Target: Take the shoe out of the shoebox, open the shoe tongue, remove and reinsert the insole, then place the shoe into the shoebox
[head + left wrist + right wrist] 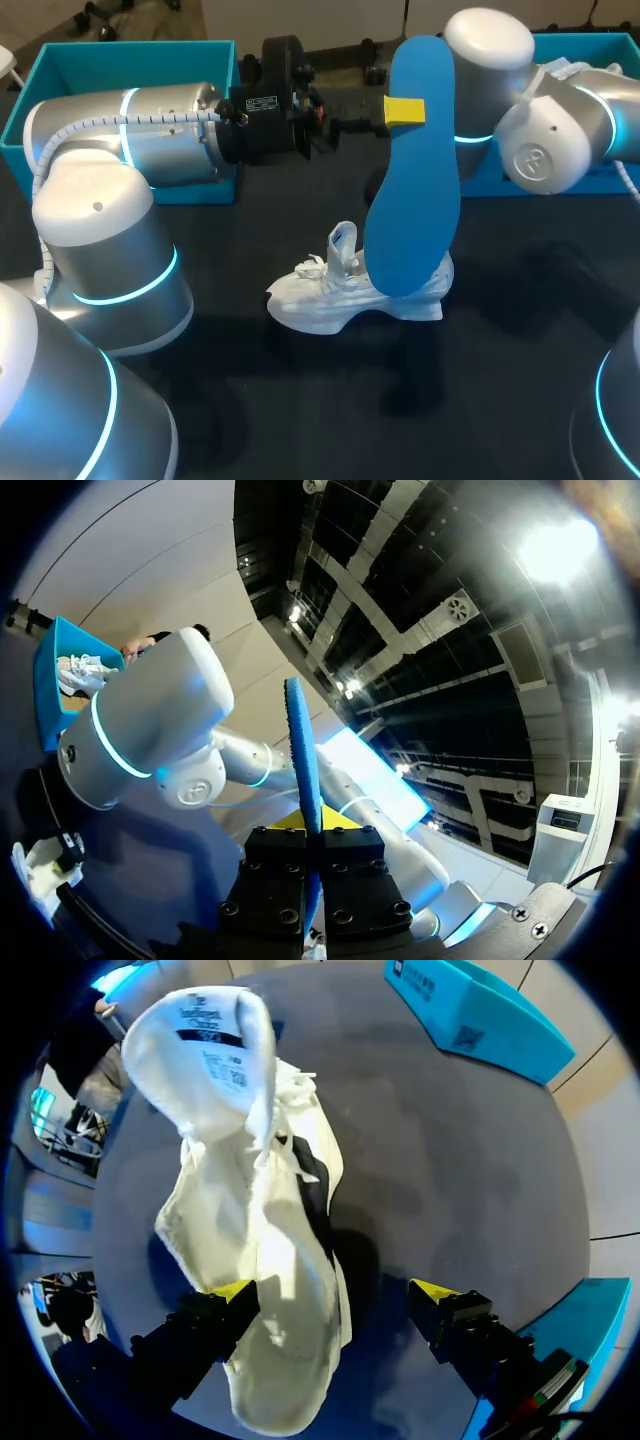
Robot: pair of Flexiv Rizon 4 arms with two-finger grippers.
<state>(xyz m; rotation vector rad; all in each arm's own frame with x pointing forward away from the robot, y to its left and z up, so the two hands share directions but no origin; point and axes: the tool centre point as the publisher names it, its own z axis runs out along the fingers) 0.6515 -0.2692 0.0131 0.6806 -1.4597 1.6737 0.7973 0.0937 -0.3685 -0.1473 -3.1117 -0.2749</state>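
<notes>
Insole (412, 170) is being clamped upright by left gripper (403, 110) above mid-desk shoe (350, 290), likely for reinsertion; right gripper (335, 1295), fingers apart, is being poised at heel to steady it.

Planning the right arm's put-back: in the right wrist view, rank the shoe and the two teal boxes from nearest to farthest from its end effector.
1. Shoe: between the fingers of the right end effector.
2. Near box: just beside that end effector.
3. Far box: ahead, beyond the shoe.
</notes>
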